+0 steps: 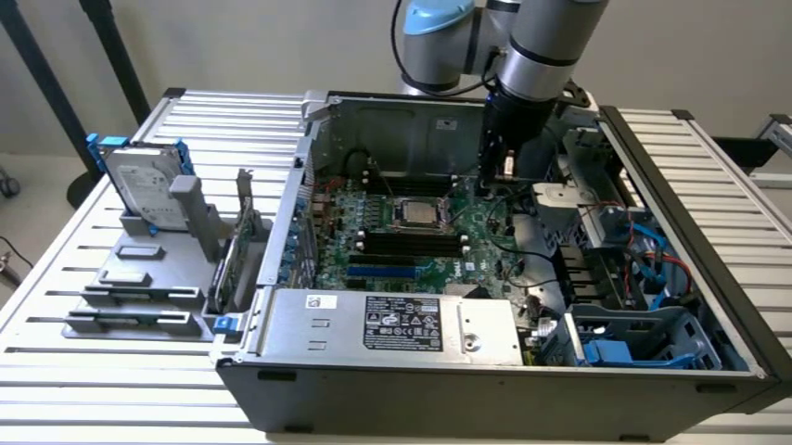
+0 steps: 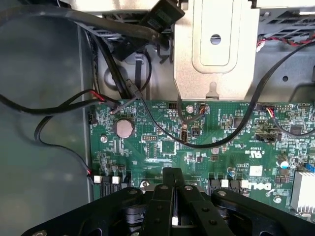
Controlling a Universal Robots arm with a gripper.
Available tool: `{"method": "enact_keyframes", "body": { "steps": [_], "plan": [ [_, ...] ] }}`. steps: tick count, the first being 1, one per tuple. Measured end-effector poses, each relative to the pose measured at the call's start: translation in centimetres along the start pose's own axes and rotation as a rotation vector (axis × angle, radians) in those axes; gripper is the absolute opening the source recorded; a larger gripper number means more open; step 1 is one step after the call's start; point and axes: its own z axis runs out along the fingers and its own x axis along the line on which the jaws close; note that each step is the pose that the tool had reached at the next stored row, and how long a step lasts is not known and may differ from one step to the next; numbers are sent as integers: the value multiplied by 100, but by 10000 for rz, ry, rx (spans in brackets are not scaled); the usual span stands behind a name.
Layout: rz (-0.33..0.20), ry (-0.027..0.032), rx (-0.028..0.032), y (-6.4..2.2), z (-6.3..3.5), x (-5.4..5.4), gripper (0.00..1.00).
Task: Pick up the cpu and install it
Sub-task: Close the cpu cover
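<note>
Currently the jaws, shut and seemingly empty, hover above the board [image 2: 157,125], to the exterior view's right of the cpu [image 1: 415,215]. Loose cables [image 2: 202,146] could snag them.

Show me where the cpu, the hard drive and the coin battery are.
cpu [image 1: 417,215]: exterior view, metal top.
hard drive [image 1: 133,181]: exterior view, silver face.
coin battery [image 2: 123,128]: wrist view, disc centre.

High exterior view and close wrist view share the motherboard [image 2: 226,162]
</note>
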Motion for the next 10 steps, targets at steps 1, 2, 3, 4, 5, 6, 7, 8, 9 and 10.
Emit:
{"method": "enact_keyframes", "body": {
  "steps": [1, 2, 3, 4, 5, 6, 7, 8, 9, 10],
  "plan": [
    [5, -2, 66, 0, -2, -2, 11],
    [10, -3, 123, -2, -4, -4, 11],
    [14, -4, 174, -5, -5, -7, 11],
    [18, -5, 219, -10, -6, -12, 11],
    [21, -5, 253, -19, -6, -17, 11],
    [22, -5, 282, -32, -6, -22, 11],
    [23, -5, 303, -45, -5, -28, 11],
    [24, -5, 320, -61, -4, -33, 11],
    [25, -7, 331, -81, -4, -37, 11],
    [25, -8, 334, -110, -2, -43, 11]
  ]
}}
